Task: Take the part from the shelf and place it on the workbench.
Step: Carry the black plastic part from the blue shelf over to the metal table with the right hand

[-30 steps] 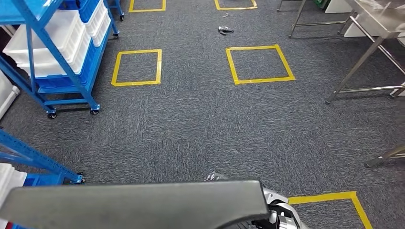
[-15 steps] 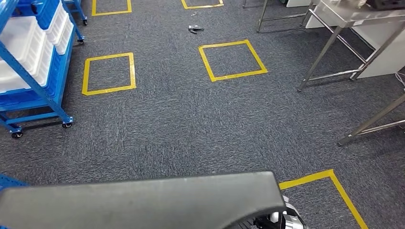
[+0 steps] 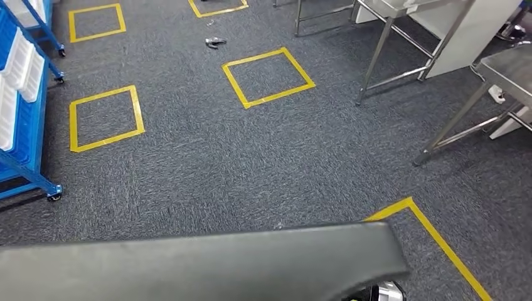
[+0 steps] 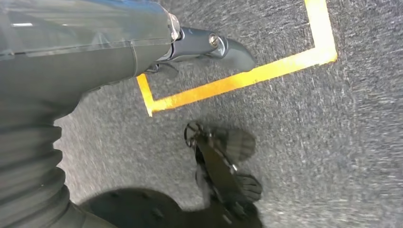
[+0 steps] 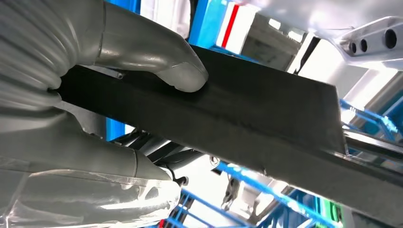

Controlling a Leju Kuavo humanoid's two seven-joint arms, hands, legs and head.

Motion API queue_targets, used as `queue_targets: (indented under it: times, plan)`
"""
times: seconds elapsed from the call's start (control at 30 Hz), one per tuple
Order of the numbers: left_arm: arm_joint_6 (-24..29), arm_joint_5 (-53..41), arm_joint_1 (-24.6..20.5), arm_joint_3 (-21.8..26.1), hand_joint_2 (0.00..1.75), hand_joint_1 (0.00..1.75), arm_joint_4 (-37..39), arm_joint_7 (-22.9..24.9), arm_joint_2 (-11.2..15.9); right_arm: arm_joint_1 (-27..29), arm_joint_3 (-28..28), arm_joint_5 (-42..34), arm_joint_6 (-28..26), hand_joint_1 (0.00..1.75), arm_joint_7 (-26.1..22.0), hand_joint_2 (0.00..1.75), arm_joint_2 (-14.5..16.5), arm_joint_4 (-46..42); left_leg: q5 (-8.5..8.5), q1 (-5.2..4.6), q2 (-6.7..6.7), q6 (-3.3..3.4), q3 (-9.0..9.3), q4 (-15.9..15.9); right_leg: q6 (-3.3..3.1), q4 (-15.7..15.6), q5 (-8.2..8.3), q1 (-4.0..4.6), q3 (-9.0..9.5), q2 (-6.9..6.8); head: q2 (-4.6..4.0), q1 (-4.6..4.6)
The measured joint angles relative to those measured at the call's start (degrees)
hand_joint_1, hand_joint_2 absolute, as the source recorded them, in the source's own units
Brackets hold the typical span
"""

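The part (image 5: 228,102) is lying flat across your front, the right hand (image 5: 95,85) clamping one end; the left hand (image 4: 204,45) is hanging with nothing visibly held. You're carrying it toward the workbench (image 3: 508,66); be keeping it level.

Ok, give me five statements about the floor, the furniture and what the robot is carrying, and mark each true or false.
1. The right hand grips the flat dark grey part. True.
2. The long dark grey part spans the near edge of the head view. True.
3. The floor markings are red circles. False: they are yellow tape squares on grey carpet.
4. The blue wheeled shelf rack stands on the robot's right. False: it is on the left; the steel-legged tables are on the right.
5. The left hand holds a white bin. False: nothing shows in its visible fingers, over the carpet.
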Motion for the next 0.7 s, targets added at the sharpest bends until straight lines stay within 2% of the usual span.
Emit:
queue_targets:
  times: [0.03,0.07,0.1,0.13,0.2,0.23,0.27,0.33,0.37,0.4,0.47,0.5,0.53,0.57,0.6,0.63,0.7]
  plan:
    - [0.2,-0.1,0.2,0.0,1.75,0.00,0.0,0.0,0.0,0.1,0.0,0.0,0.1,1.62,0.0,1.75,0.0,0.0,-0.62,0.01,-0.25,-0.10,-1.58,2.7,-0.03,0.1,-0.05,0.01,0.01,0.77,0.00,0.00]
    - [0.3,-0.1,0.3,0.0,1.75,0.00,0.0,0.1,0.0,0.1,0.0,0.0,0.2,1.62,0.0,1.75,0.0,0.1,-0.09,0.03,-0.35,-0.18,-2.33,3.5,0.01,0.2,-0.12,-0.01,0.03,1.57,-0.01,0.00]
    - [0.4,-0.2,0.3,0.0,1.75,0.00,0.0,0.1,0.0,0.1,0.0,0.0,0.3,1.62,0.0,1.75,0.0,0.2,1.58,0.10,-0.45,-0.25,-2.02,2.1,0.13,0.4,-0.23,-0.07,0.07,2.36,-0.01,-0.01]
    - [0.4,-0.2,0.3,0.0,1.75,0.00,0.0,0.1,0.0,0.1,0.0,-0.1,0.5,1.62,0.0,1.75,0.0,0.2,3.98,0.24,-0.91,-0.32,-0.85,-1.2,0.33,0.7,-0.43,-0.16,0.11,3.11,-0.01,0.00]
    - [0.4,-0.1,0.2,0.0,1.75,0.00,0.0,0.1,0.0,0.0,0.0,-0.1,0.7,1.62,0.0,1.75,0.0,0.2,7.09,0.65,-3.38,-0.28,1.89,-7.9,0.93,1.7,-0.99,-0.24,-0.22,4.48,-0.01,0.01]
    - [0.4,-0.1,0.2,0.0,1.75,0.00,0.0,0.1,0.0,0.0,0.0,-0.2,0.8,1.62,0.0,1.75,0.0,0.2,7.60,0.76,-4.43,-0.12,2.66,-9.8,1.29,2.2,-1.17,-0.26,-0.54,5.09,-0.01,0.01]
    - [0.4,-0.1,0.2,0.0,1.75,0.00,0.0,0.1,0.0,0.0,0.0,-0.3,0.8,1.62,0.0,1.75,0.0,0.3,7.38,0.73,-5.00,0.17,2.94,-10.4,1.64,2.4,-1.22,-0.30,-0.87,5.69,-0.01,-0.01]
    - [0.4,-0.1,0.1,0.0,1.75,0.00,0.0,0.1,-0.1,0.0,0.0,-0.4,0.8,1.62,-0.1,1.75,0.0,0.3,7.46,0.64,-4.08,0.91,3.01,-10.7,2.26,2.5,-1.08,-0.46,-1.27,6.59,-0.01,-0.05]
    - [0.4,-0.1,0.0,0.0,1.75,0.00,0.0,0.1,-0.2,0.0,0.0,-0.4,0.8,1.62,-0.1,1.75,0.0,0.3,7.56,0.69,-3.49,1.29,3.15,-10.9,2.53,2.8,-1.29,-0.44,-1.44,5.92,0.00,0.04]
    - [0.4,-0.1,0.0,0.0,1.75,0.00,0.0,0.1,-0.2,0.0,0.0,-0.4,0.8,1.62,-0.1,1.75,0.0,0.3,7.66,0.78,-2.84,1.65,3.31,-11.2,2.82,4.0,-2.00,-0.37,-2.01,4.55,0.00,0.28]
    - [0.4,-0.1,0.0,0.0,1.75,0.00,-0.1,0.0,-0.3,-0.1,-0.1,-0.5,0.8,1.62,-0.1,1.75,0.0,0.3,7.65,0.70,-1.48,2.16,3.54,-11.4,3.40,9.6,-4.91,-0.37,-4.80,1.01,-0.01,0.72]
    - [0.4,-0.1,0.1,0.0,1.75,0.00,-0.1,0.0,-0.3,-0.1,-0.1,-0.5,0.8,1.62,-0.1,1.75,0.0,0.3,7.57,0.58,-0.73,2.31,3.57,-11.5,3.63,13.3,-6.48,-0.51,-6.75,0.06,-0.01,0.82]
    - [0.4,-0.1,0.2,0.0,1.75,0.00,-0.1,0.0,-0.3,-0.1,-0.1,-0.5,0.8,1.62,-0.1,1.75,0.0,0.3,7.47,0.48,0.02,2.35,3.60,-11.4,3.76,16.2,-7.35,-0.63,-8.35,-0.32,-0.01,0.81]
    - [0.5,-0.1,0.3,0.0,1.75,0.00,-0.1,0.0,-0.3,0.0,-0.1,-0.5,0.8,1.62,-0.1,1.75,0.0,0.3,7.36,0.40,0.74,2.37,3.67,-11.4,3.78,17.4,-7.21,-0.70,-9.10,-0.47,-0.01,0.82]
    - [0.5,-0.1,0.3,0.0,1.75,0.00,-0.1,0.0,-0.3,0.0,-0.1,-0.5,0.8,1.62,-0.1,1.75,0.0,0.3,7.22,0.34,1.41,2.33,3.81,-11.4,3.67,16.4,-6.04,-0.69,-8.73,-0.61,0.00,0.81]
    - [0.5,-0.1,0.2,0.0,1.75,0.00,-0.1,0.0,-0.3,0.0,-0.1,-0.5,0.8,1.62,-0.1,1.75,0.0,0.4,7.06,0.28,2.02,2.28,4.03,-11.4,3.42,13.5,-4.12,-0.59,-7.26,-0.98,0.00,0.82]
    - [0.4,0.0,0.2,0.0,1.75,0.00,-0.1,0.0,-0.5,-0.1,-0.1,-0.5,0.8,1.62,-0.1,1.75,0.0,0.3,6.68,0.09,3.08,2.03,4.58,-11.5,2.39,5.9,-1.04,0.09,-3.34,-3.41,0.00,0.80]
